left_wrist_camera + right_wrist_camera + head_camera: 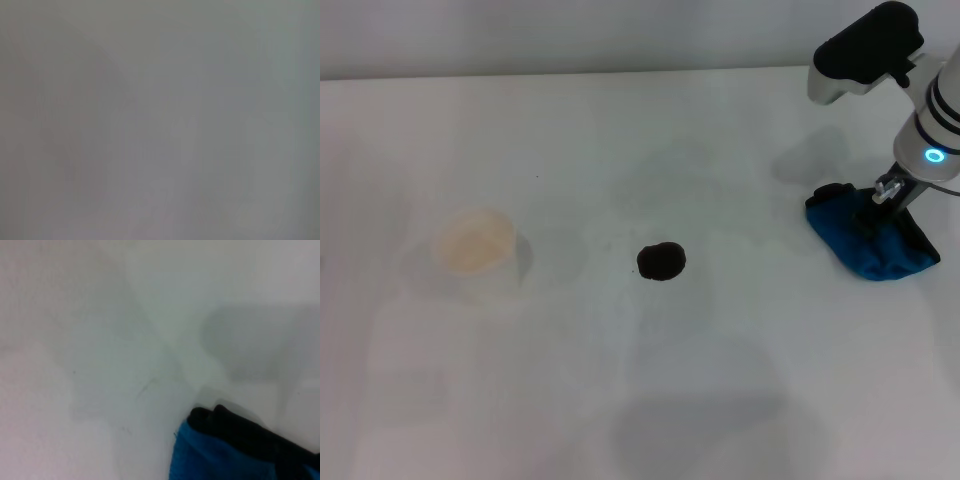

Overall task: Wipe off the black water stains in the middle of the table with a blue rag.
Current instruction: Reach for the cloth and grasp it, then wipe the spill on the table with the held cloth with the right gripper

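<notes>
The black water stains (661,261) form one small dark blotch in the middle of the white table (620,130). The blue rag (880,255) lies bunched at the table's right side, well to the right of the blotch. My right gripper (872,222) is down on the rag, nearly closed, with black cloth (828,193) at either end of the bundle. The right wrist view shows the rag (215,460) with black cloth (210,417) at its edge. My left gripper is out of view; its wrist view shows only blank grey surface.
A translucent cup (472,245) with a pale yellowish inside stands on the table's left side, left of the blotch. The table's far edge runs across the top of the head view.
</notes>
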Controlling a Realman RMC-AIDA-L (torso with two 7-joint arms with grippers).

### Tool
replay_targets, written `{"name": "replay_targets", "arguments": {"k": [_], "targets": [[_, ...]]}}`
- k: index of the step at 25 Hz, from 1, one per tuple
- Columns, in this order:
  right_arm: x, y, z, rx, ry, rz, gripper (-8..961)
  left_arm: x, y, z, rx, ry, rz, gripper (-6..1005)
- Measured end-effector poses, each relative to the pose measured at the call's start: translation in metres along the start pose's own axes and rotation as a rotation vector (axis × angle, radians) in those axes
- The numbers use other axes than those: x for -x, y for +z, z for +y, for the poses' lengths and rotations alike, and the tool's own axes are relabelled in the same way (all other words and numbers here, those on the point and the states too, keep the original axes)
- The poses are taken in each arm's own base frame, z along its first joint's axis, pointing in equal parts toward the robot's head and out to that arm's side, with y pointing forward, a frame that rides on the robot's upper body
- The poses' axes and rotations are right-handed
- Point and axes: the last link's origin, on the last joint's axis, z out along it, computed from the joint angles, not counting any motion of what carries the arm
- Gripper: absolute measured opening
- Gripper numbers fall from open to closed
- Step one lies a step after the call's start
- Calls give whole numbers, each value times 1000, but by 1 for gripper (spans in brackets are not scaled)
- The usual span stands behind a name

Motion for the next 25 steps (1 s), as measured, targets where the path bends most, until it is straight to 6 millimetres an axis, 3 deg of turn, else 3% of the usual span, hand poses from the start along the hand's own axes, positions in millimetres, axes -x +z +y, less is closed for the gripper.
{"name": "replay_targets", "arguments": {"k": [2,11,25], "targets": [[0,0,0,-3,-6,3,43,0,0,0,-1,0,-1,866],[1,0,10,39,-52,14,43,-1,3,1,5,0,5,864],[32,-11,60,164,-186,-69,43,-2,5,2,11,3,2,863]]}}
